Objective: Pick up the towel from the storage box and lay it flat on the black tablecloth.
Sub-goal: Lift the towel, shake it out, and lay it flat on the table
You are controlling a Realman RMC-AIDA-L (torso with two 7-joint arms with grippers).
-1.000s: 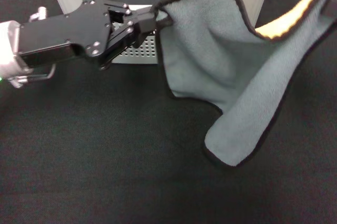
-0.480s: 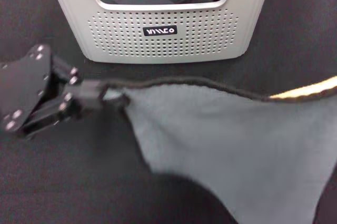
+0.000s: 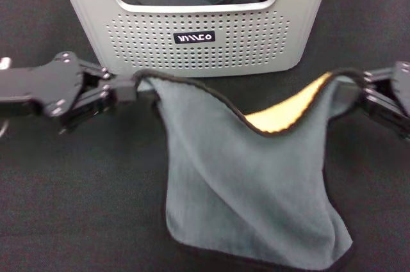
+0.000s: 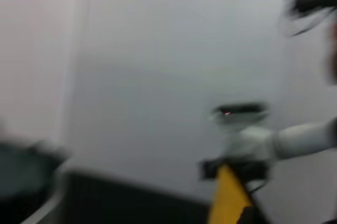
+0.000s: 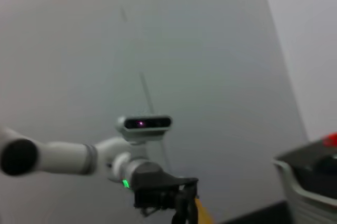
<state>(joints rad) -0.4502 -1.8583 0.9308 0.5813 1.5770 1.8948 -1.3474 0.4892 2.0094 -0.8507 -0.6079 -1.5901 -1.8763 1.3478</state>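
1. Since half a second ago, both grippers have drawn closer together, so the towel now sags between them with its yellow-orange reverse showing. From the head: the left gripper and right gripper each pinch an upper corner; it hangs before the storage box, above the black tablecloth.
2. Left wrist: the far right gripper clamps yellow cloth.
3. Right wrist: the left gripper grips the towel's corner.

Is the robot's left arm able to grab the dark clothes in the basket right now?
Probably not. The left end effector is shut on a corner of the towel, in front of the storage box, so it would have to let go first.
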